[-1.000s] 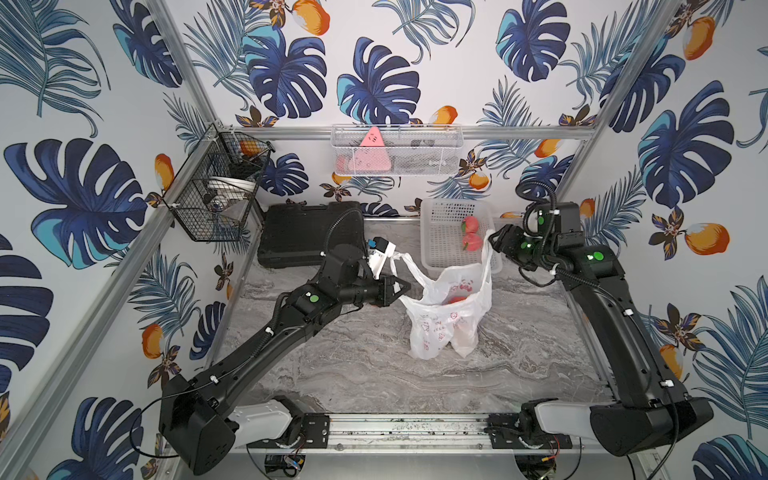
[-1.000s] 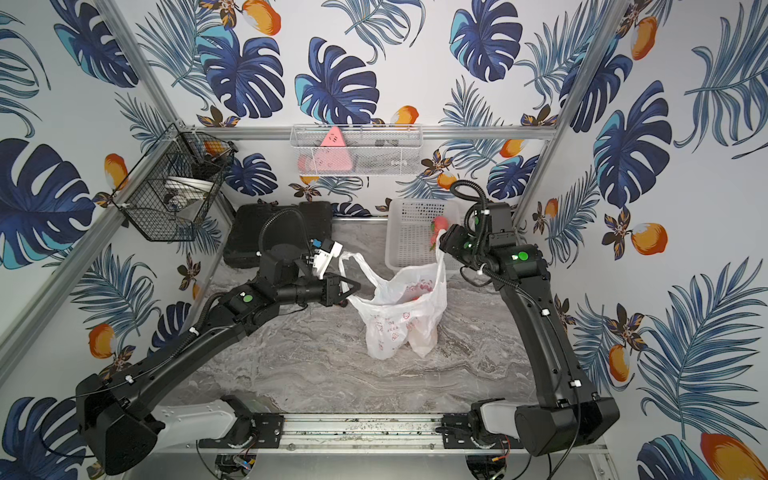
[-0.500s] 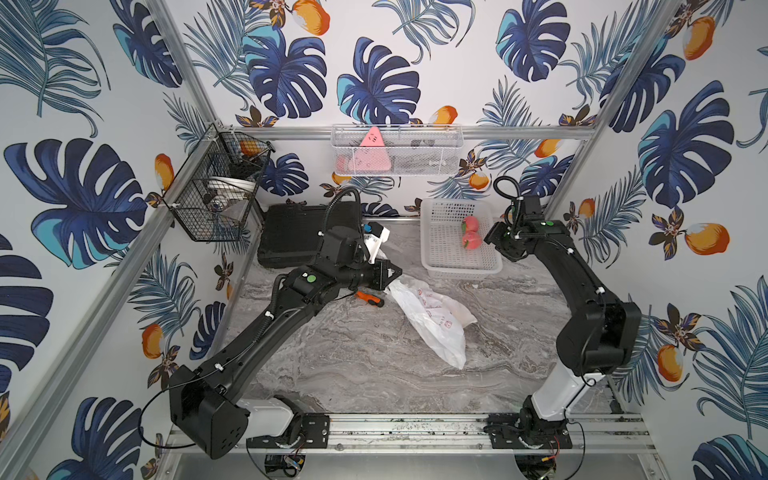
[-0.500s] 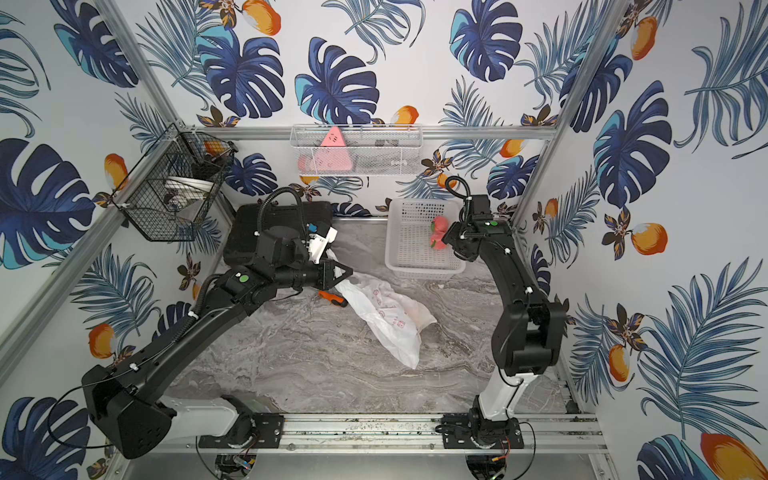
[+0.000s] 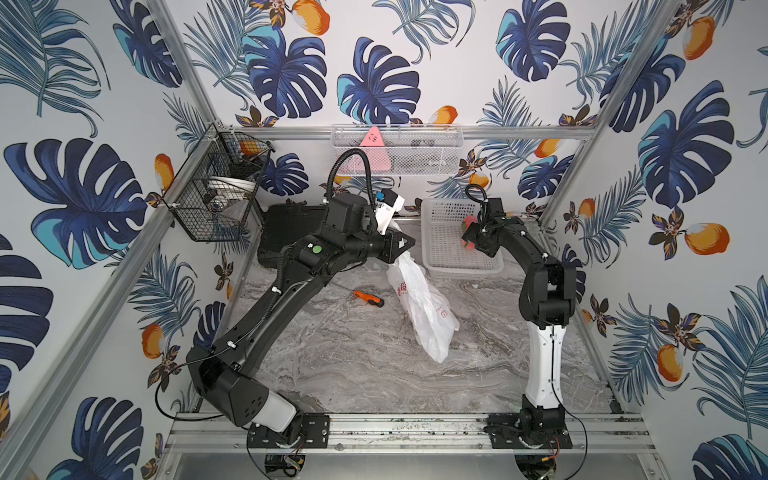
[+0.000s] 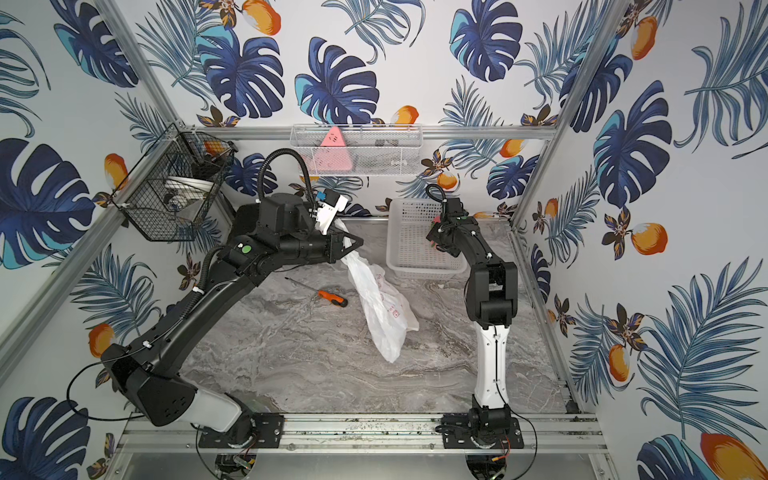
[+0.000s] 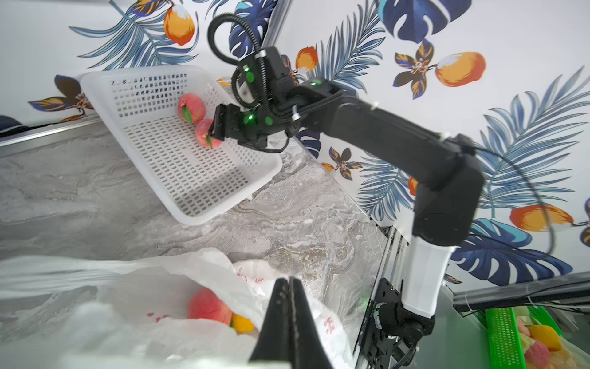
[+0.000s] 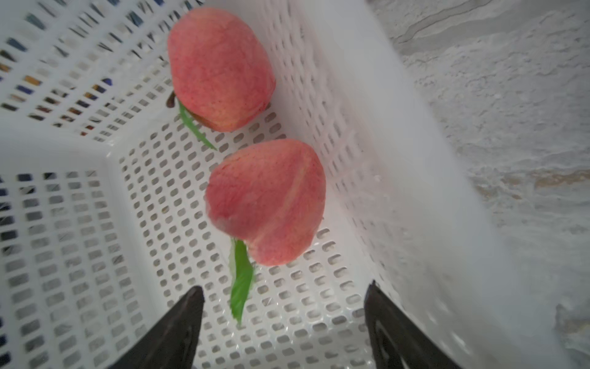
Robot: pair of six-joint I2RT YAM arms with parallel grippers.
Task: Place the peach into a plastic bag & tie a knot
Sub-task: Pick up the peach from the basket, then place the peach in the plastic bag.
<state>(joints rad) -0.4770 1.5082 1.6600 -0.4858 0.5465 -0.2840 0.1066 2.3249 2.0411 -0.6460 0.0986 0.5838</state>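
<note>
plastic bag (image 5: pixel 424 307): mid-table, top end raised, lower end hanging above the marble toward the near side | peach (image 7: pixel 209 306): inside the bag | left gripper (image 5: pixel 401 245): jaws pressed together, pinching the bag's top | right gripper (image 8: pixel 284 294): spread wide, hovering over two loose peaches (image 8: pixel 266 201) in the white basket (image 5: pixel 449 249), far right | orange screwdriver (image 5: pixel 368 298): left of the bag

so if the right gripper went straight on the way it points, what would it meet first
Probably the nearer peach in the white basket, green leaf first: it lies straight ahead of the open right gripper. Depth is unclear.
</note>
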